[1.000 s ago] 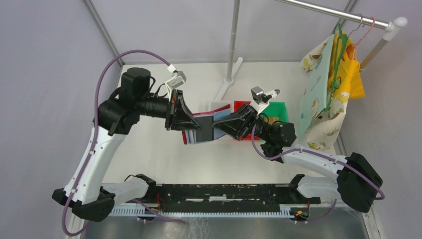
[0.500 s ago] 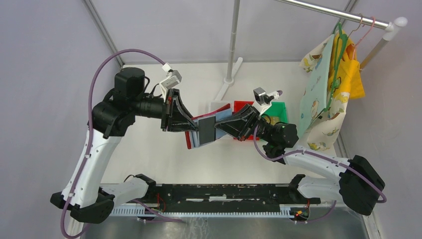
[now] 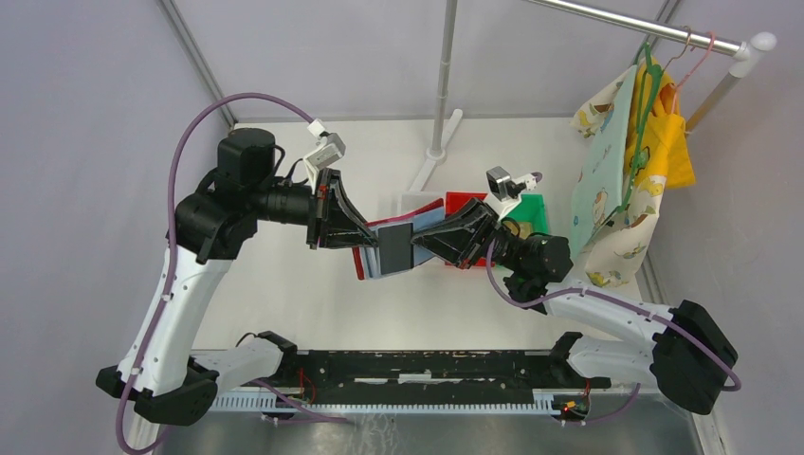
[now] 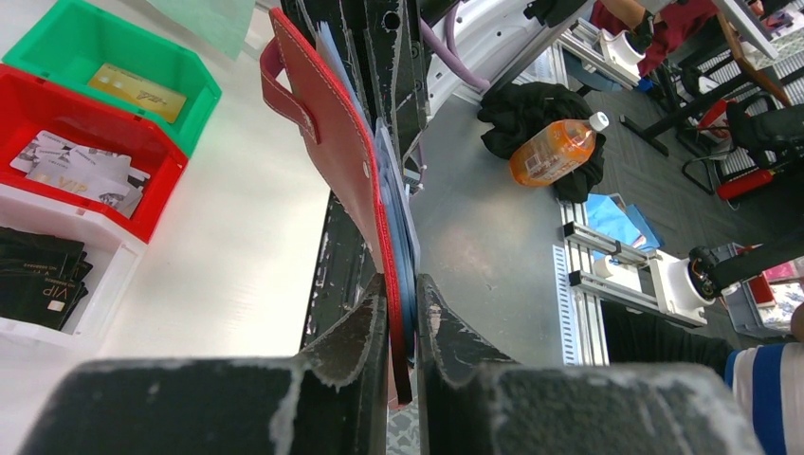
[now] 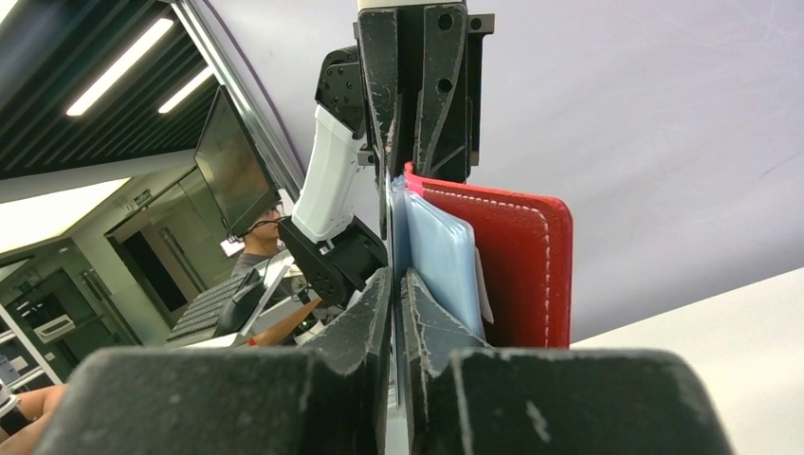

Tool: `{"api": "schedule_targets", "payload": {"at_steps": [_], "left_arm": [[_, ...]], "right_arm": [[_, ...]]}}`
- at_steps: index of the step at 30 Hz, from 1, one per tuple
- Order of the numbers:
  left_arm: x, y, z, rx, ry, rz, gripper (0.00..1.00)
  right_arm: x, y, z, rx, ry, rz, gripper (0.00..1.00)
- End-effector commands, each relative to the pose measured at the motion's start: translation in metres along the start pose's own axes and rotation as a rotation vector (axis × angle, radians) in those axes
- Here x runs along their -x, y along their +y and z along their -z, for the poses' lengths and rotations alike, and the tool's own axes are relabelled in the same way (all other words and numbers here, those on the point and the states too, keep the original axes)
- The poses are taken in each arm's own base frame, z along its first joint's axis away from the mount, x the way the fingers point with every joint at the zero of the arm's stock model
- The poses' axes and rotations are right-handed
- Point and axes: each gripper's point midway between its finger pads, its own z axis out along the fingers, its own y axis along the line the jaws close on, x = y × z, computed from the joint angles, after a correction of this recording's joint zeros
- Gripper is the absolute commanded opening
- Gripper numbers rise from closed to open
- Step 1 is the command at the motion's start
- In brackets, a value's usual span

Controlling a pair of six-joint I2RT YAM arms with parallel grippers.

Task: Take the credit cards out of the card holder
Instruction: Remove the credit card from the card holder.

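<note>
Both arms [image 3: 284,202] aloft, jaws tight on card holder [image 3: 361,260] and dark card [image 3: 394,248]

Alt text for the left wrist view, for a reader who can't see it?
The left gripper clamps one edge of a small red folding wallet with blue-grey pockets, which stands edge-on up the frame. At left, a green plastic bin holds a golden-tan card, a red bin silvery-grey cards, and a white bin dark cards.
</note>
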Motion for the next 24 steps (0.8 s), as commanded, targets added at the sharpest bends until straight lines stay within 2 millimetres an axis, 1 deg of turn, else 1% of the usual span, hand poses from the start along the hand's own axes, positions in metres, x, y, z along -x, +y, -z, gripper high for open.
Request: {"api": "schedule_targets", "payload": {"at_steps": [1,2,4,5,8,9,17,24], "left_arm": [[0.012,-0.017,0.006,-0.030,-0.033,-0.088,0.02],[0.012,-0.017,0.006,-0.031,-0.034,-0.089,0.02],[0.014,-0.016,0.005,-0.029,-0.038,-0.085,0.02],[0.015,-0.016,0.005,-0.031,-0.039,-0.082,0.02],[0.017,-0.019,0.005,-0.042,-0.042,-0.085,0.02],[0.017,-0.020,0.006,-0.042,-0.043,-0.087,0.02],[0.016,-0.025,0.008,-0.046,-0.048,-0.106,0.02],[0.017,-0.030,0.010,-0.061,-0.052,-0.113,0.02]], "right_arm": [[0.014,0.020,-0.003,0.068,-0.042,0.040,0.16],[0.013,0.023,-0.005,0.079,-0.039,0.035,0.20],[0.009,0.025,-0.010,0.100,-0.021,0.030,0.20],[0.007,0.027,-0.012,0.113,-0.012,0.027,0.18],[0.007,0.031,-0.012,0.135,-0.014,0.022,0.02],[0.008,0.032,-0.011,0.135,-0.020,0.024,0.00],[0.013,0.031,0.003,0.078,-0.041,0.083,0.00],[0.016,0.031,0.004,0.073,-0.058,0.082,0.00]]}}
